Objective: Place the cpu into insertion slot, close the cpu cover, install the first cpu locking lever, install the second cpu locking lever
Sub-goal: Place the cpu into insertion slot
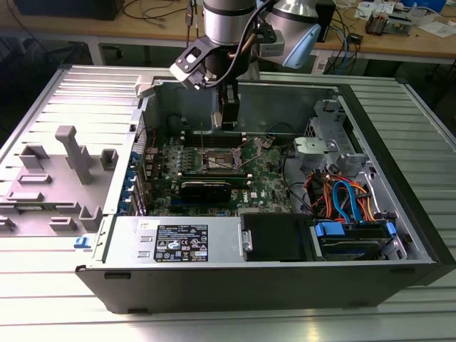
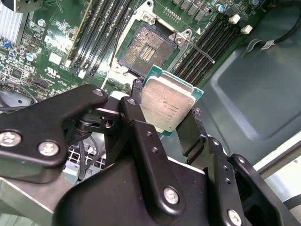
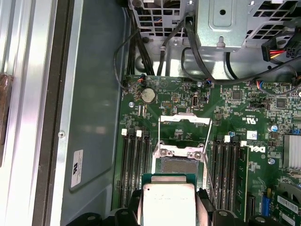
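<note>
Clamping the small flat square cpu [image 2: 167,106] with the dull silver-grey metal top in the black two-finger gripper [image 2: 164,113], fingers [image 2: 136,117] closed on two opposite edges. Hanging clear above the insertion slot [image 2: 143,52], the small square socket with dark centre and shiny metal rim, and a little off to one side of it. Sitting mid-way across the green circuit board [image 3: 235,108], between two banks of long black memory slots [image 3: 134,165]. Showing the thin shiny metal cpu cover [image 3: 186,119] swung up, socket bare.

Judging the chip as light, stiff, slick on top, probably fragile on the underside; gripping by the side edges only looks right.

Reading room as tight: memory slots flanking both socket sides, thin wire lever [image 2: 204,52] sticking out alongside, raised cover at one socket edge. Looking open from straight above; grey case wall [image 3: 94,94] well apart.
</note>
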Robot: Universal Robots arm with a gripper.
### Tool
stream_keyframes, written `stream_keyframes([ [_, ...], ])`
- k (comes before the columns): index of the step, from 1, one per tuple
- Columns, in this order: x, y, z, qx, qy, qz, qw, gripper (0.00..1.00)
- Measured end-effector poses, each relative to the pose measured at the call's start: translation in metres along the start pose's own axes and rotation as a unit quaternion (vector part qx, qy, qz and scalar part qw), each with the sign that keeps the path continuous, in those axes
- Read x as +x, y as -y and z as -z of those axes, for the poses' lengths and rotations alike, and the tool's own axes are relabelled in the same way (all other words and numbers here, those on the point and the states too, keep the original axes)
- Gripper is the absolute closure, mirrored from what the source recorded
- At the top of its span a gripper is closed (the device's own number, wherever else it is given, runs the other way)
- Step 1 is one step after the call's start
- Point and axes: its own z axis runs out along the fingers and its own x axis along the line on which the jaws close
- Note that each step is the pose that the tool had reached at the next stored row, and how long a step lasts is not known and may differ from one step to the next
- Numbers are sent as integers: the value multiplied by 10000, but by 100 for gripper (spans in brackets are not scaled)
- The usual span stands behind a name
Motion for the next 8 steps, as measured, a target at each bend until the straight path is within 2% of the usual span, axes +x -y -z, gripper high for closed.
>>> stream_keyframes([
  [8, 0, 0, 0, 0, 0, -3, 10000, 46],
])
